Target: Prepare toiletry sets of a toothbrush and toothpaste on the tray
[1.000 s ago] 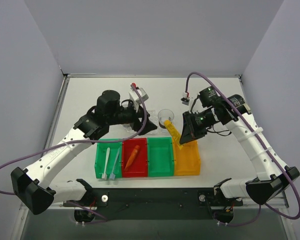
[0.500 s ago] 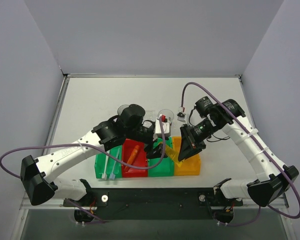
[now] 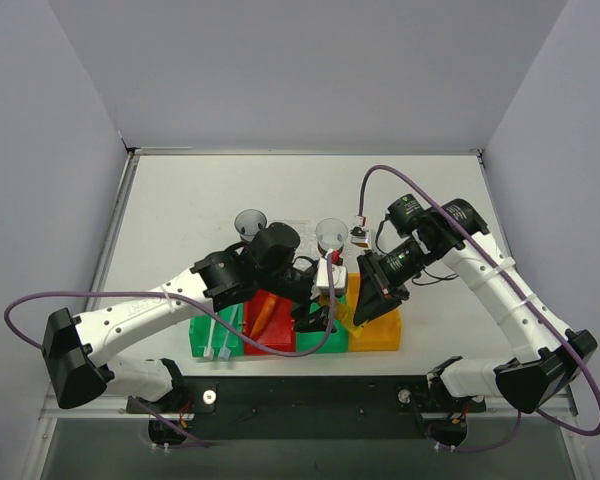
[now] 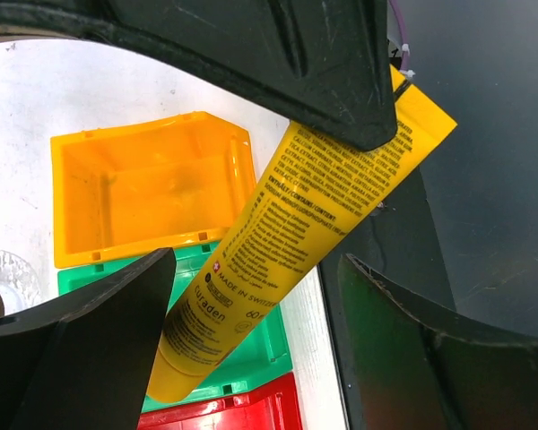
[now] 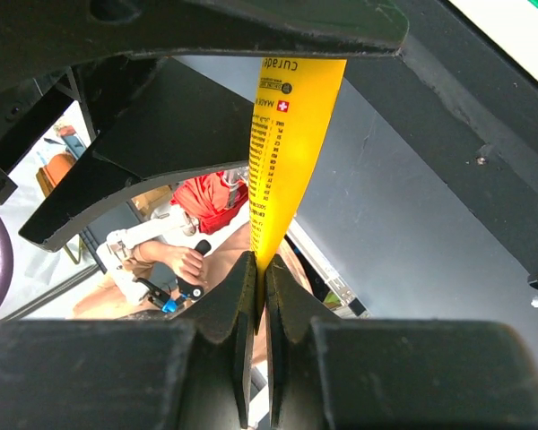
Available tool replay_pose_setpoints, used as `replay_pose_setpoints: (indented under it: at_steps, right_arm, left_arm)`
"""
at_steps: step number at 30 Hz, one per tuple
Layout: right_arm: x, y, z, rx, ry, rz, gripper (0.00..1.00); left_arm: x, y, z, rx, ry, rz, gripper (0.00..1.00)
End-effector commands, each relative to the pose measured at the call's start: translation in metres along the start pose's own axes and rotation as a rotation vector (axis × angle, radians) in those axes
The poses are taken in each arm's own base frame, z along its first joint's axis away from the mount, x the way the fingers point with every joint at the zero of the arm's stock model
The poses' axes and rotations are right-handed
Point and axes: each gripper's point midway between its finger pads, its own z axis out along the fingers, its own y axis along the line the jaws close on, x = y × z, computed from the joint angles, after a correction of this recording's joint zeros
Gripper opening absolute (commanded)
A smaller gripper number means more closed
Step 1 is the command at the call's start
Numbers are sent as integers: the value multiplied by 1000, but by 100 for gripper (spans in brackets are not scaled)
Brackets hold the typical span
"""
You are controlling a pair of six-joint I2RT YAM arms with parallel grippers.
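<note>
The yellow toothpaste tube hangs slanted above the middle green bin. My right gripper is shut on its flat crimped end. My left gripper is open, one finger on each side of the tube's cap end, not touching it. From above, the two grippers meet over the bins, left gripper and right gripper, with the tube between them. A white toothbrush and a pale blue one lie in the left green bin. An orange carrot-shaped thing lies in the red bin. The clear tray is hard to make out behind the bins.
Four bins stand in a row near the front edge: green, red, green, orange. Two clear cups stand behind them. Purple cables loop off both arms.
My left arm swung from the back of the table forward and right over the bins, bringing its open jaws around the yellow tube. The right gripper carried the tube slightly toward the front.
</note>
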Motion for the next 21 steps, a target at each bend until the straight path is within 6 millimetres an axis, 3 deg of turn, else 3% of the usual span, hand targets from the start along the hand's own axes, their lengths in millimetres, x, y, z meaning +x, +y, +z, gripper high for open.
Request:
replay_pose_setpoints:
  at_steps: [1, 6, 12, 15, 16, 18, 21]
  right_arm:
    - [5, 18, -7, -61, 11, -22, 0]
    - [2, 17, -6, -57, 7, -27, 0]
    - [-7, 17, -9, -42, -19, -37, 0]
    - [-18, 17, -15, -46, -76, -36, 16]
    - [-26, 18, -19, -52, -116, -47, 26]
    - [-40, 15, -31, -56, -201, -20, 34]
    - [-62, 12, -49, -41, -339, -14, 39]
  left_arm:
    - [-10, -4, -6, 3, -31, 31, 82]
    - [-8, -3, -6, -11, -29, 26, 63]
    - [-8, -1, -7, -22, -23, 14, 50]
    - [-7, 0, -8, -42, -25, -10, 45]
    - [-4, 1, -7, -51, -22, -27, 44]
    - [-7, 13, -8, -133, -50, -83, 41]
    - [-10, 33, -10, -255, -110, -195, 40]
